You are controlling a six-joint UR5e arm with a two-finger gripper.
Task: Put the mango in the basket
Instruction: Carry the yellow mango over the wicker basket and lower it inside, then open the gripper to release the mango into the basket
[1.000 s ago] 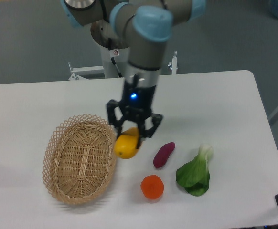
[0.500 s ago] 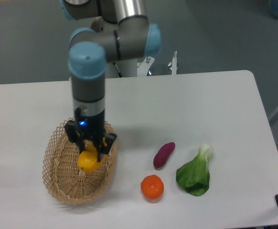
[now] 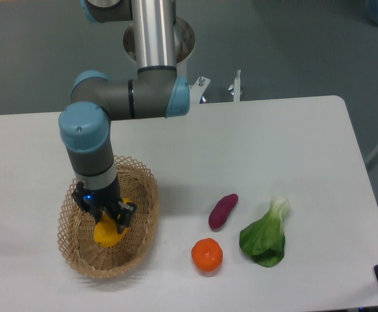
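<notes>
Your basket (image 3: pixel 78 250) sits at the left of the white table (image 3: pixel 293 149), its near rim not far from the front edge. Inside it, your gripper (image 3: pixel 104 220) is closed on the mango (image 3: pixel 108 233), fingers clamped on the fruit's upper part. The mango hangs low over the basket floor; whether it touches the weave, you cannot tell from this angle.

Against half a second ago: the arm has swung further left and lower, the mango has gone deeper into the basket, and the wrist now stands over the basket's left half. A second ago the fruit was outside, just beside the right rim.

Moving right: a purple sweet potato (image 3: pixel 223 210) lies well apart from the basket, an orange fruit (image 3: pixel 207 255) near it toward the front edge, then a leafy green vegetable (image 3: pixel 265 237). Open tabletop runs behind these to the far edge and right corner.
</notes>
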